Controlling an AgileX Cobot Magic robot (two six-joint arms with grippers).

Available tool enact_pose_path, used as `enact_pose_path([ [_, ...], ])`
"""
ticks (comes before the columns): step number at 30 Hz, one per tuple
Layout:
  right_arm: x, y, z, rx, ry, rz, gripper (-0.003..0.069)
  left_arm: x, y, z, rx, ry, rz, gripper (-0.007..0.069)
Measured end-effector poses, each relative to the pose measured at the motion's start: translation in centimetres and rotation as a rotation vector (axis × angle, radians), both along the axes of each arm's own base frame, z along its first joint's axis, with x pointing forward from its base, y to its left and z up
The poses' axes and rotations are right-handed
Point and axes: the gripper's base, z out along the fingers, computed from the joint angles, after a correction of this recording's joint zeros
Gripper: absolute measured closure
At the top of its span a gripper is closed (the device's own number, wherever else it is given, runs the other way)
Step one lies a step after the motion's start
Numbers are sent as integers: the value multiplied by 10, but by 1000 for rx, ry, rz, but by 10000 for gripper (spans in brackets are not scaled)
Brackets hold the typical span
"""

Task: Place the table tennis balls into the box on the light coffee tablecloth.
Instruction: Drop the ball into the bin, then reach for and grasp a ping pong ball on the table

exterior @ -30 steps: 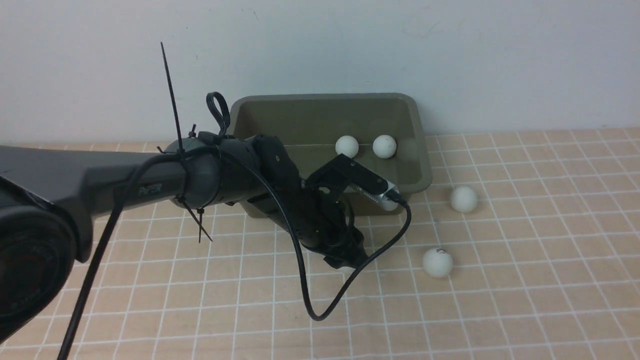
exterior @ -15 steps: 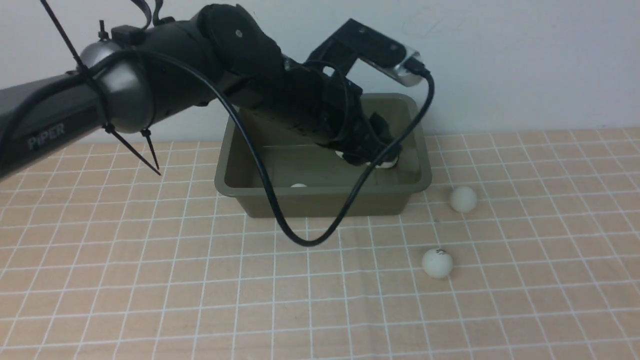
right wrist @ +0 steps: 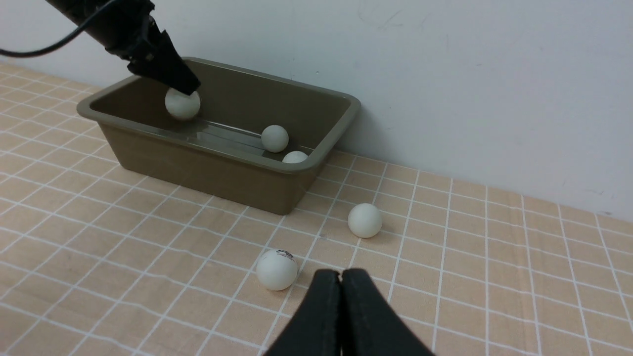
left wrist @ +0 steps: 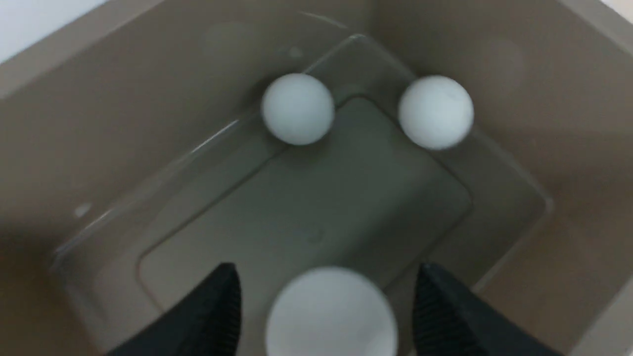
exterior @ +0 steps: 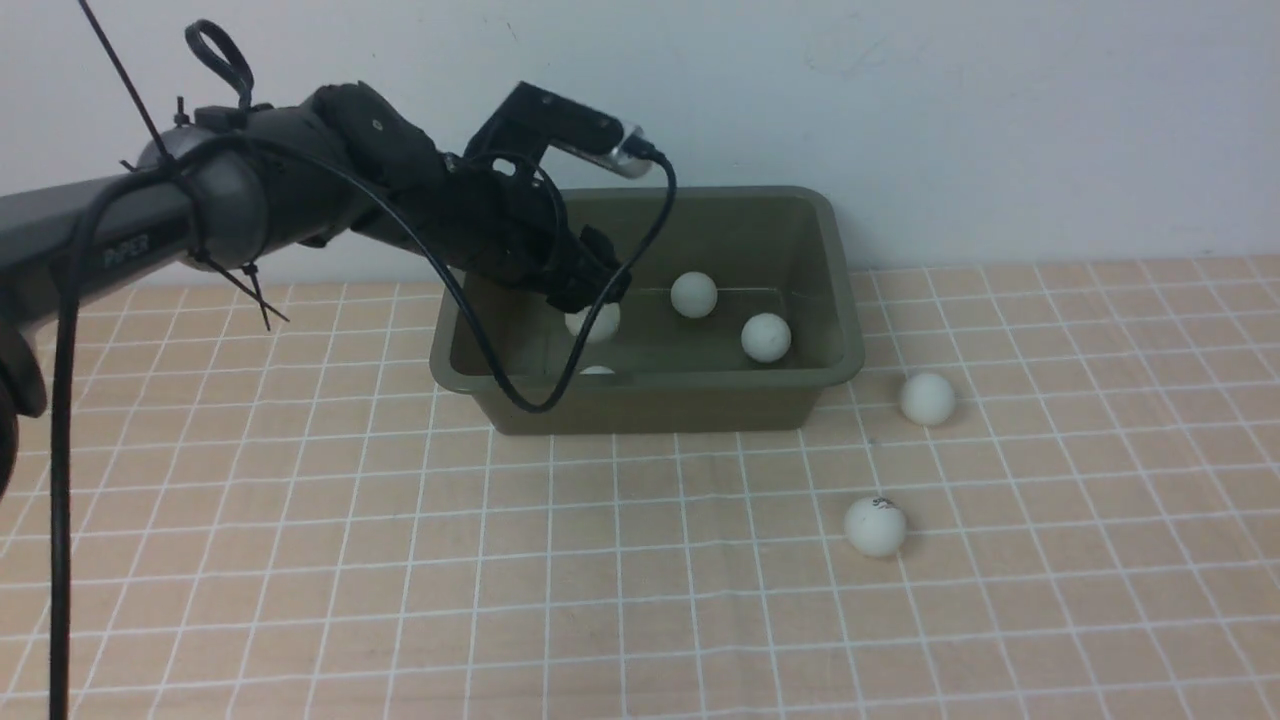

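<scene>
- I have six white balls to look after, and the box sits near the far edge of the light coffee tablecloth.
- My left gripper is over the left part of the box. Its two fingers are apart, with a small gap on each side of the top ball, so I think I am letting it go.
- I can't tell if that ball touches the bottom of the box.
- Three more are in the box: the back ball, the right ball and the front ball, mostly hidden by the near rim.
- To do this drop well, I should keep the fingers wide and go straight up — slow and steady — so I don't flick the ball or bump the rim.
- My loop of black cable hangs over the near rim, so I should watch that it doesn't snag.
- Two balls are left on the cloth: the far ball, just beside the box's right end, and the near ball, right of the middle.
- My right gripper has its fingers together, with nothing in them — it can wait.
</scene>
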Motion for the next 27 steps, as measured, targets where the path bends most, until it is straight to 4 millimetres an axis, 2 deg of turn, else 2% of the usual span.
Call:
enact_pose_path([
  [3, 0, 0, 0, -1, 0, 0, 677, 0, 11, 26, -50, 26, 51, 204],
  [5, 0, 0, 0, -1, 0, 0, 677, -5, 18, 55, -49, 18, 64, 242],
  [7, 0, 0, 0, -1, 0, 0, 677, -15, 25, 79, -7, 25, 60, 296],
  [8, 0, 0, 0, -1, 0, 0, 677, -26, 32, 103, 35, 14, 68, 343],
  [10, 0, 0, 0, -1, 0, 0, 677, -39, 38, 120, 85, 48, 80, 415],
  [11, 0, 0, 0, -1, 0, 0, 677, -51, 46, 132, 140, 70, 104, 484],
  [14, 0, 0, 0, -1, 0, 0, 677, -72, 61, 146, 252, 123, 156, 622],
  [17, 0, 0, 0, -1, 0, 0, 677, -89, 69, 158, 308, 155, 185, 682],
  [20, 0, 0, 0, -1, 0, 0, 677, -103, 73, 168, 313, 149, 197, 692],
  [24, 0, 0, 0, -4, -1, 0, 677, -150, 81, 194, 286, 90, 207, 693],
  [25, 0, 0, 0, -12, -3, 2, 677, -167, 85, 197, 282, 82, 213, 693],
  [26, 0, 0, 0, -14, -3, 3, 677, -174, 86, 201, 276, 70, 216, 693],
  [27, 0, 0, 0, -31, -7, 6, 677, -194, 90, 202, 269, 58, 226, 693],
])
